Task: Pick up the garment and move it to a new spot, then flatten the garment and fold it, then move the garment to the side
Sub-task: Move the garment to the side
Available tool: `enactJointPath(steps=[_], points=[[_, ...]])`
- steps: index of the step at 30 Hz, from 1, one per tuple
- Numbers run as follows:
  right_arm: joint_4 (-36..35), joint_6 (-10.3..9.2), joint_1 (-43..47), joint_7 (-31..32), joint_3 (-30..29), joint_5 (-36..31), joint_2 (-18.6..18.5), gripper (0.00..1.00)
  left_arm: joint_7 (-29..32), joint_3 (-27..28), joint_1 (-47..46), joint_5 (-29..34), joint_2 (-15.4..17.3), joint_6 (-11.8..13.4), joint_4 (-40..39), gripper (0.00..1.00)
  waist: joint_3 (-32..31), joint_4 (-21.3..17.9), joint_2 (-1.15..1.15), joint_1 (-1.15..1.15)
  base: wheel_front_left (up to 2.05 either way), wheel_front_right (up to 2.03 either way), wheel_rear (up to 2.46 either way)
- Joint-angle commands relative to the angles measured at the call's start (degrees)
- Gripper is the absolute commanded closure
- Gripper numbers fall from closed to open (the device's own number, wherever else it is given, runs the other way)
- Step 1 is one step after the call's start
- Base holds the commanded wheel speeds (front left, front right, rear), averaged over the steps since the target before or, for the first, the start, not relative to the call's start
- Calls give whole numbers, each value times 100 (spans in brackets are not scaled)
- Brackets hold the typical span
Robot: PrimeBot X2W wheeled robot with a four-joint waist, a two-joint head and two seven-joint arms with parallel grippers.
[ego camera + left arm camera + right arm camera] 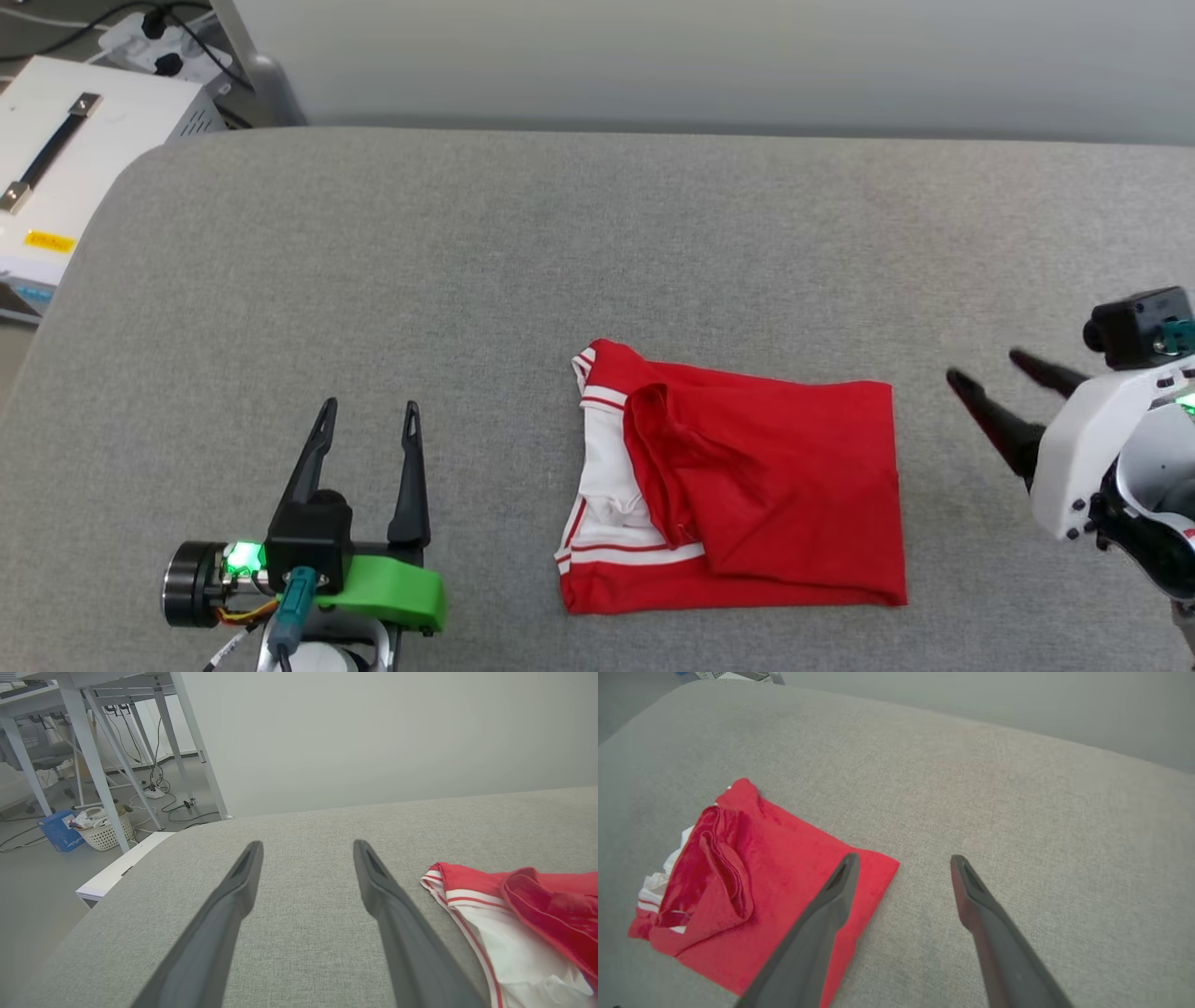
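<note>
Left fingers stand wide, gripping nothing; right fingers wide too, empty, near the folded garment.

- Folded red jersey-style garment with white sleeve and striped trim: inner layers hidden; cut off by the left wrist view's right and bottom edges.
- Right gripper: its white arm runs off the head view's right edge.
- White box with black handle: cut by the left edge; its yellow label is unreadably small.

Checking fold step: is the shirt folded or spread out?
Folded: the garment lies as a compact rectangle, red layers doubled over the white sleeve.
</note>
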Motion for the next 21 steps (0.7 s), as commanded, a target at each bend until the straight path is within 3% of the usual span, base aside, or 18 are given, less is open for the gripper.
enactJointPath(steps=[1, 4, 8, 21], points=[[33, -3, -63, 361, 85, 275, -85, 0, -34, -1, -147, -27, -33, -21, -10, 0, 178, 105, 0, 0, 0, 0, 0], [124, -3, -24, 1075, 157, 888, -146, 0, -34, -35, -268, -27, -66, -58, -6, 0, 351, 204, 0, 0, 0, 0, 0], [301, -3, -36, 1509, 199, 1301, -37, 0, -34, -71, -462, -16, -102, -105, 10, 0, 570, 353, 0, 0, 0, 0, 0], [1176, -3, -434, 1458, 1082, 1524, 284, 0, -34, -156, -809, 8, -208, -147, 82, 0, 925, 651, 0, 0, 0, 0, 0]])
